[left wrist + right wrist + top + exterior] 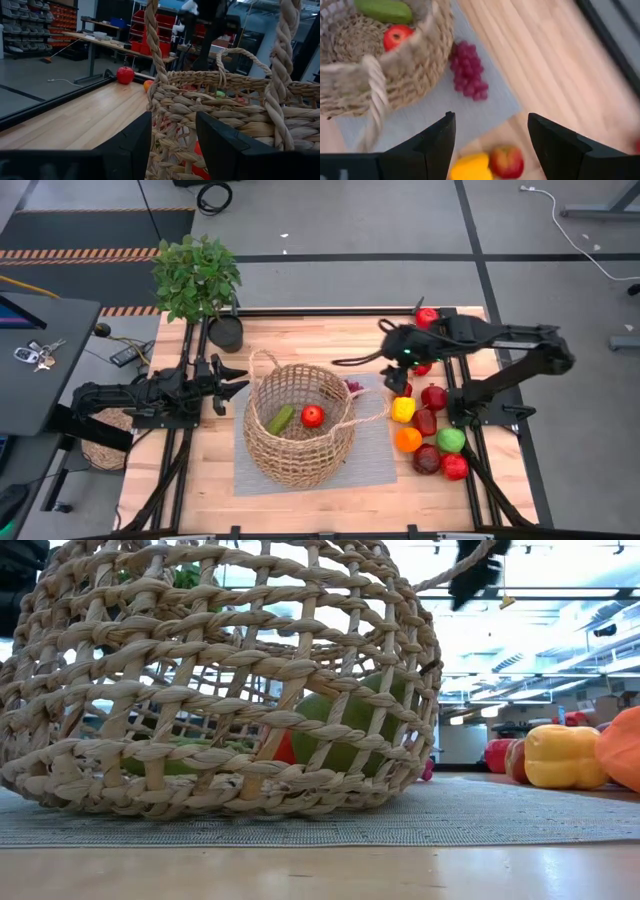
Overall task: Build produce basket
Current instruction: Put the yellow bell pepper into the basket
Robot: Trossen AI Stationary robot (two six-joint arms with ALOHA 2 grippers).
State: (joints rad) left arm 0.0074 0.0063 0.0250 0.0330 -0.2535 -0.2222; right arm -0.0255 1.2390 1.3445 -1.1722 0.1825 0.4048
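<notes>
The tan wicker basket [300, 425] stands on a grey mat [375, 460] mid-table. A green cucumber [281, 419] and a red apple [312, 416] lie inside it. My left gripper [233, 383] is open and level at the basket's left side, beside its left loop handle [155, 55]; the woven wall [175, 125] shows between its fingers, and I cannot tell if they touch it. My right gripper [398, 380] is open and empty, pointing down above the mat's far right corner [490, 145]. Purple grapes [469, 75] lie on the mat beside the basket. More produce [430, 435] lies at the right.
The pile at the right holds a yellow pepper [403, 409], an orange [407, 439], a green apple [451, 439] and several dark red fruits. One red apple [427, 317] lies at the far edge. A potted plant [200, 280] stands at the far left corner.
</notes>
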